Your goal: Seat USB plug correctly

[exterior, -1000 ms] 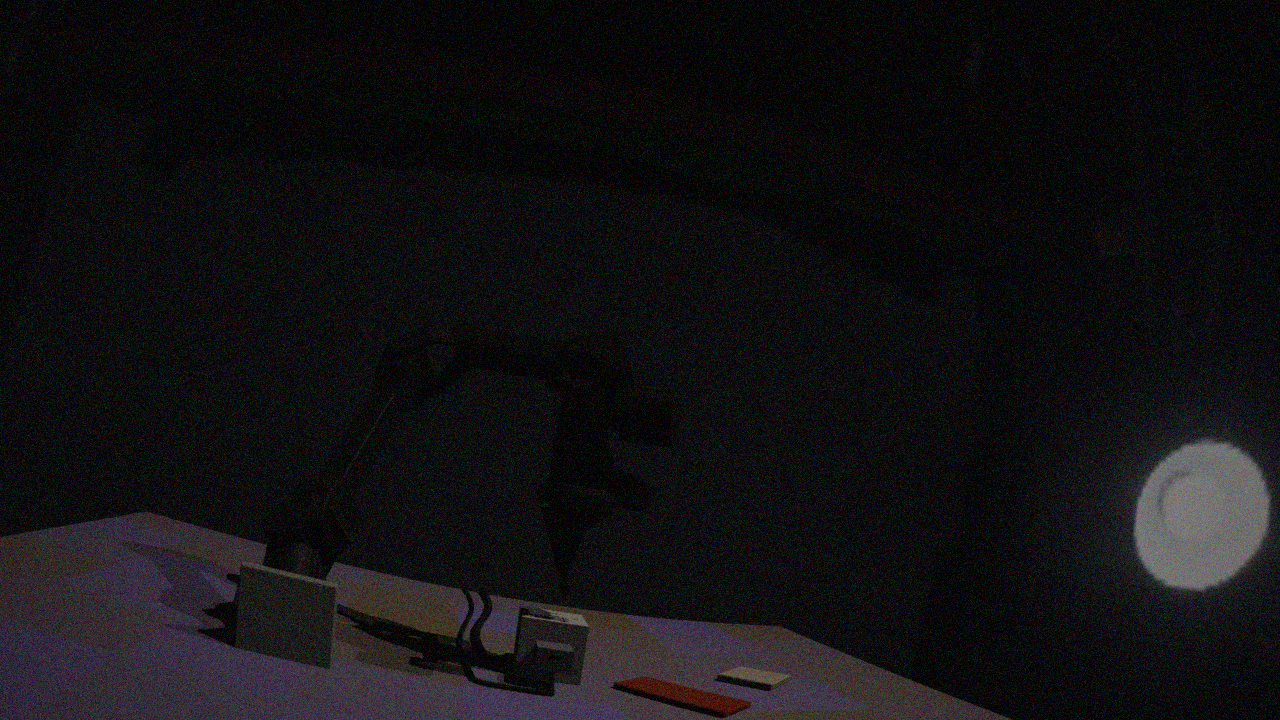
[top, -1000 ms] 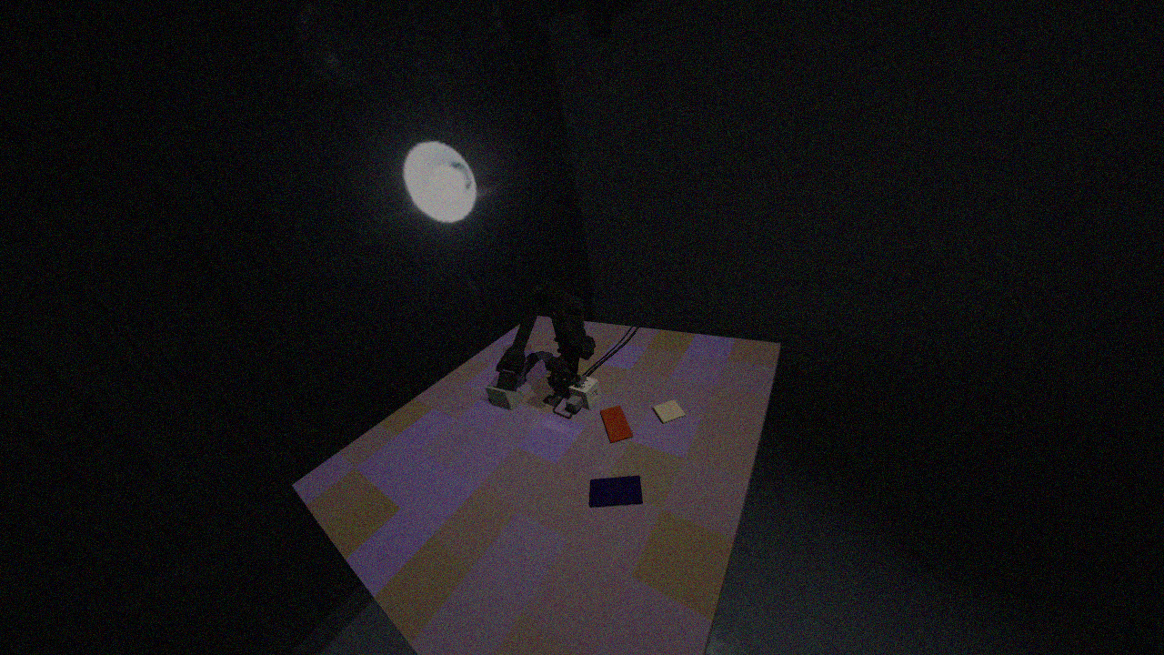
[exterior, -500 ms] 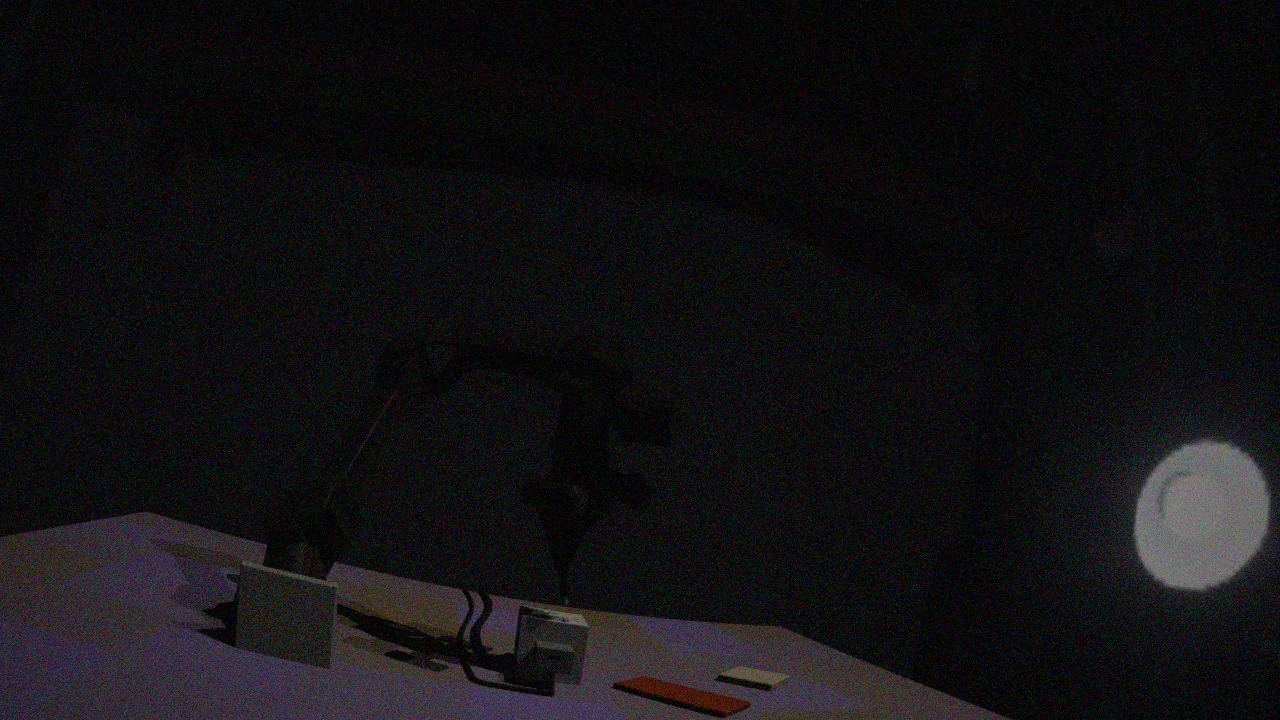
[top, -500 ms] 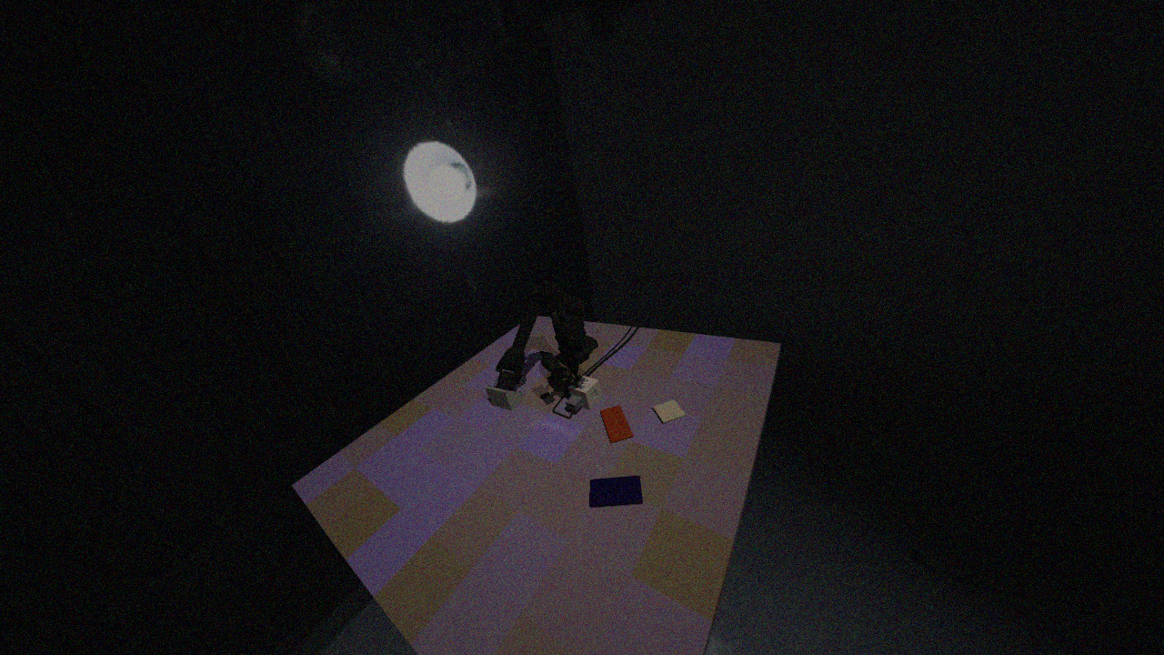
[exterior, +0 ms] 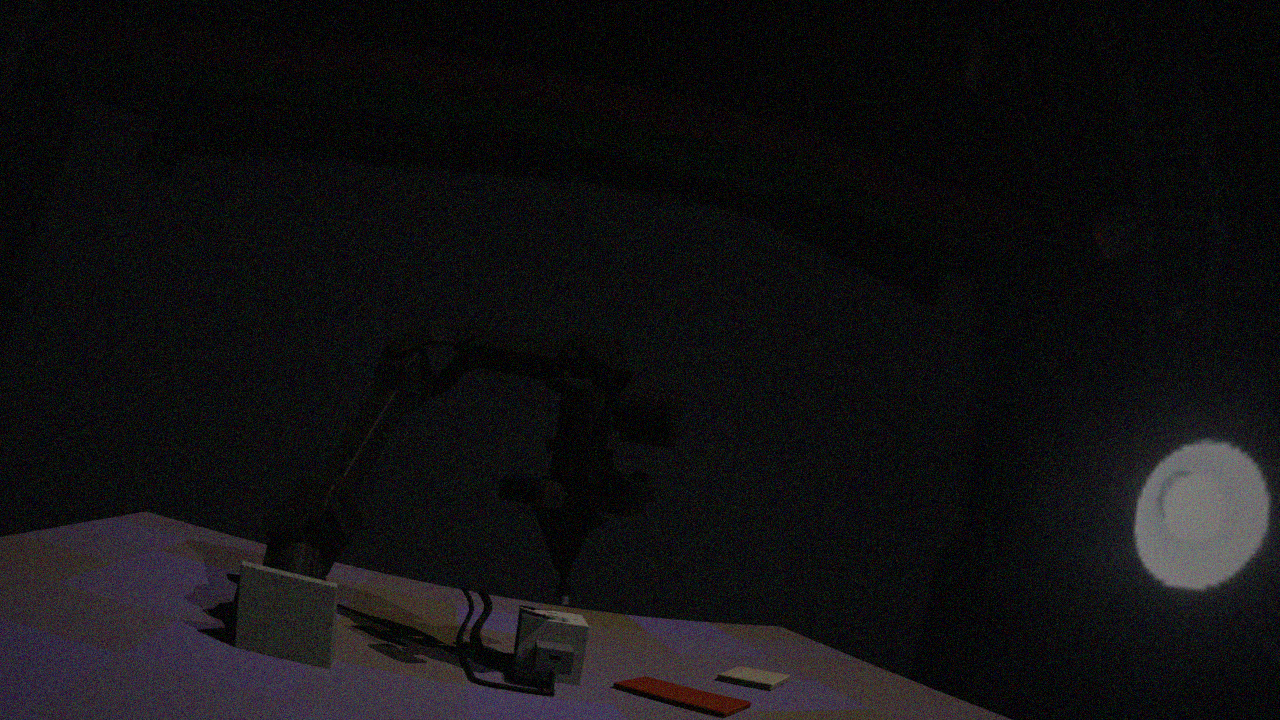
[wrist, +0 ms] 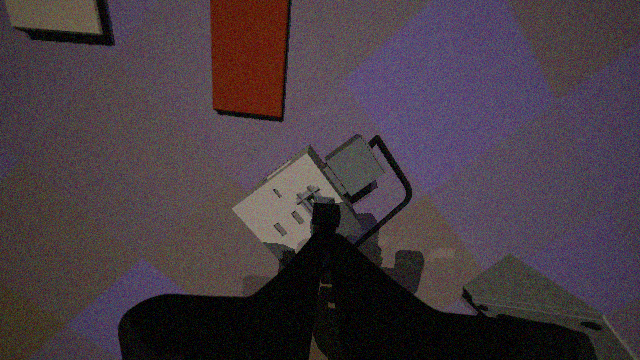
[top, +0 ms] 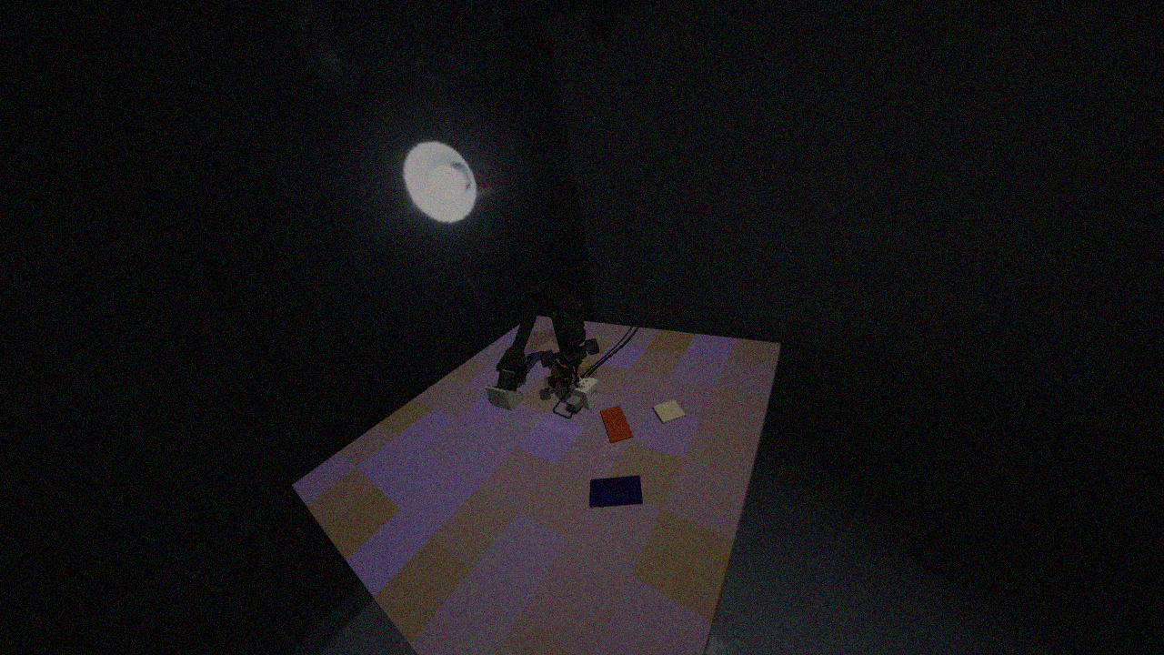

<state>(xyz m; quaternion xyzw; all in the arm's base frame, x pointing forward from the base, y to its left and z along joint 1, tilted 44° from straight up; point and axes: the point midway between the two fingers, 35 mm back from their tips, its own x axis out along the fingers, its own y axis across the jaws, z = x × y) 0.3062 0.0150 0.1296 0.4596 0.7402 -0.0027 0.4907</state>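
Black pincer (wrist: 325, 220) grips USB plug (wrist: 324, 212) above white power cube (wrist: 290, 207).

The power cube (exterior: 552, 642) stands on the table (exterior: 134, 644), right of the arm's base block (exterior: 284, 611). The gripper (exterior: 563, 586) hangs straight above the cube, pinching the USB plug (wrist: 325, 216) over the cube's top face. A cable (exterior: 471, 640) loops down on the cube's left. Two flat cards (exterior: 682, 694) (exterior: 753, 677) lie to the cube's right, one behind the other
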